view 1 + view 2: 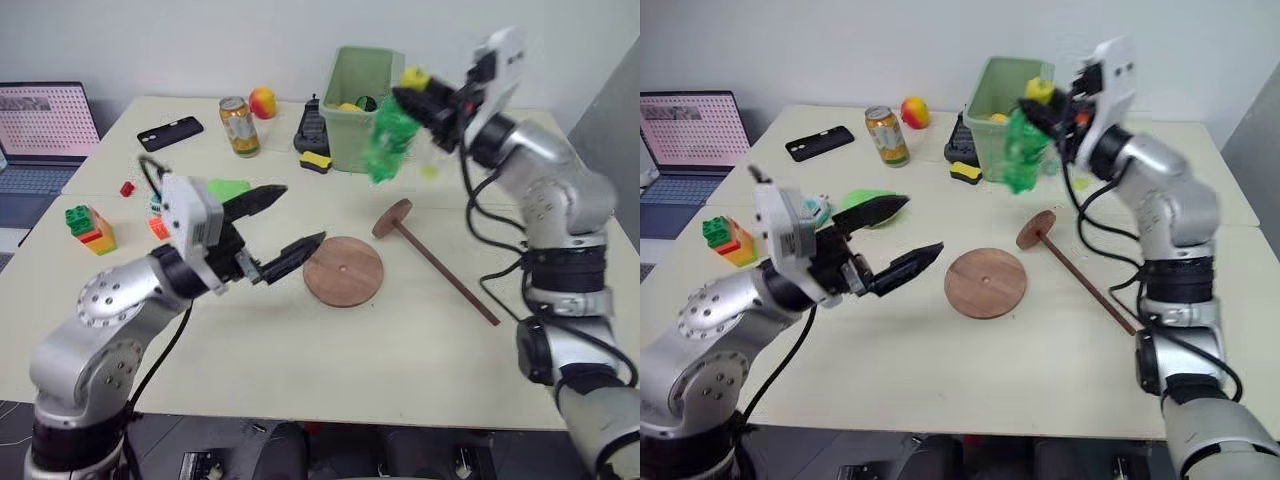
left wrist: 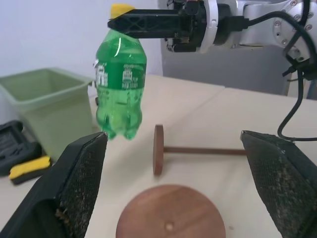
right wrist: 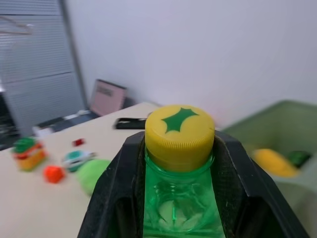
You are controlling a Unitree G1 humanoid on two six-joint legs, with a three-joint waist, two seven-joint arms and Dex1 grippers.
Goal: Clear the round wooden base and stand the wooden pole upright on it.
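Note:
The round wooden base (image 1: 343, 270) lies flat in the middle of the table, bare on top, its small centre hole showing. To its right the wooden pole (image 1: 445, 271) lies on its side, its end disc (image 1: 392, 218) nearest the base. My right gripper (image 1: 412, 103) is shut on the neck of a green plastic bottle (image 1: 388, 142) with a yellow cap (image 3: 179, 133), holding it in the air beside the green bin (image 1: 358, 92). My left gripper (image 1: 287, 224) hangs open just left of the base, with nothing between its fingers.
The bin holds a yellow and a green item. Behind the base stand a drink can (image 1: 239, 126), a peach-coloured fruit (image 1: 262, 102), a black phone (image 1: 170, 133) and a black-and-yellow tool (image 1: 314, 140). Toy blocks (image 1: 89, 229) and a laptop (image 1: 42, 130) are at the left.

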